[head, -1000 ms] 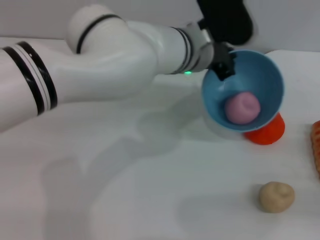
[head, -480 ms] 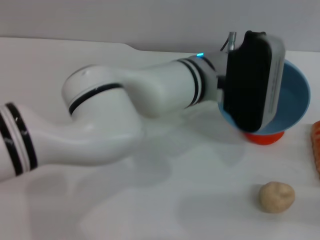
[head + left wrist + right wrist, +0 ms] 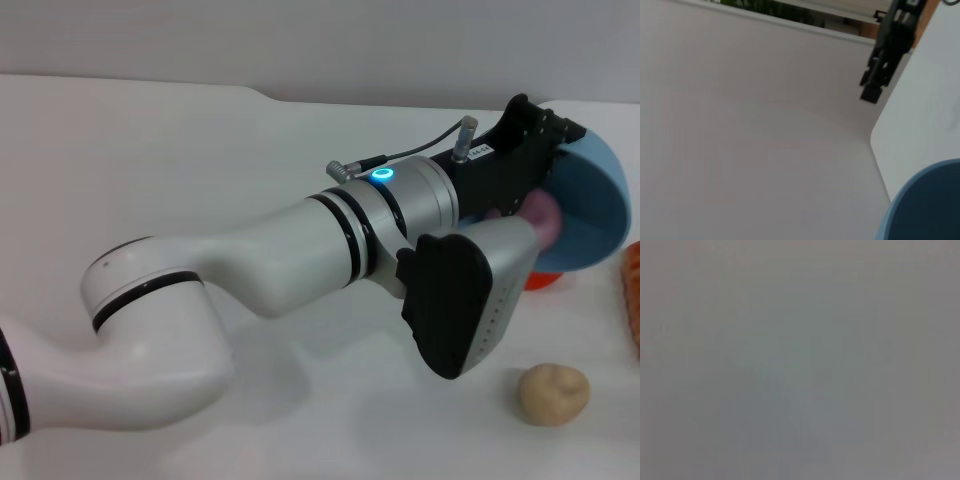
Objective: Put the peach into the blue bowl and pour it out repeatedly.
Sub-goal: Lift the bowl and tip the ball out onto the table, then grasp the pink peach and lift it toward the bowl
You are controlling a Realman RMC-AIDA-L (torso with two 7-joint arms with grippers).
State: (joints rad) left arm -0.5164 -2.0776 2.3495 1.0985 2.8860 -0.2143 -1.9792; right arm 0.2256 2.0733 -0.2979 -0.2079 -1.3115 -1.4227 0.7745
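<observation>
My left gripper (image 3: 535,150) holds the blue bowl (image 3: 595,215) tipped on its side above the table (image 3: 200,170), jaws clamped on its rim. My arm hides most of the peach (image 3: 543,215); a pink sliver shows inside the bowl. The right wrist view is blank grey.

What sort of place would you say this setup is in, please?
Probably a robot test bench: a plain white tabletop, toy props like a beige lumpy potato and a light-blue plastic bowl held tipped by the left tool.

White surface (image 3: 200,160) carries beige lumpy potato (image 3: 552,393) near front right; orange-red fruit (image 3: 545,279) farther back, partly hidden; orange textured item (image 3: 632,300) at right edge.
</observation>
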